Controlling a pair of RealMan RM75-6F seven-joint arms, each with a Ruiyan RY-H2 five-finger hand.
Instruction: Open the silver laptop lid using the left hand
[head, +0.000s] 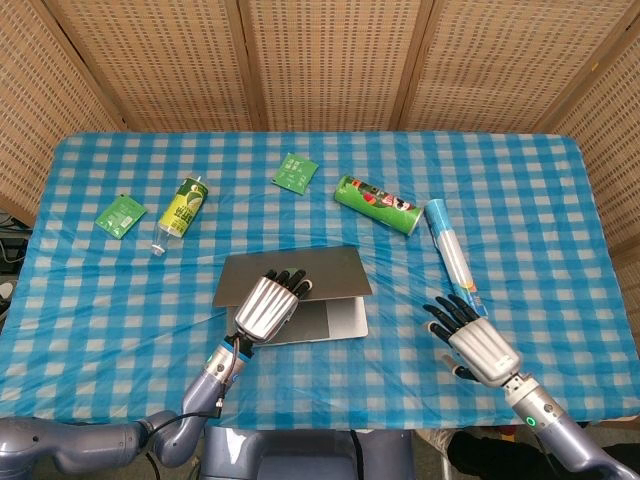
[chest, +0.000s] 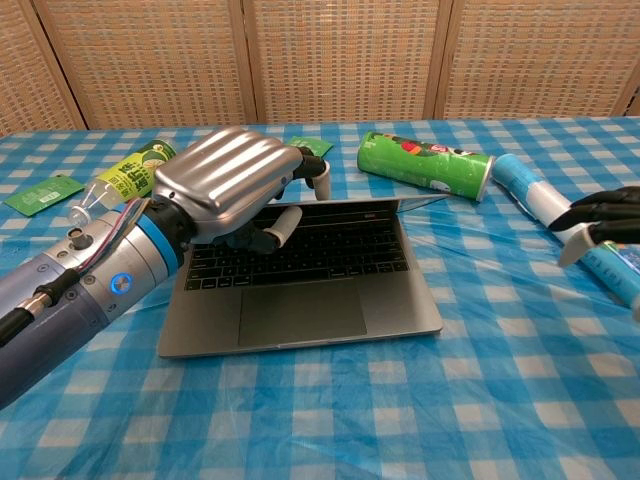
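On the checked table (head: 540, 190), left of centre, the silver laptop (chest: 300, 290) sits with its lid (head: 295, 272) partly raised. The left robot hand (chest: 228, 180) hooks its fingers (head: 290, 278) over the lid's front edge, thumb beneath. Further right, the right robot hand (head: 470, 335) hovers spread, holding nothing, beside the blue tube (head: 452, 258).

Silver laptop (chest: 300, 312); blue-white checked tablecloth (chest: 480, 400).

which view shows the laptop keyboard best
The chest view: the keyboard and trackpad face the camera under the half-raised lid that the left robot hand lifts. In the head view the lid covers the keys, leaving only the base's front strip visible.
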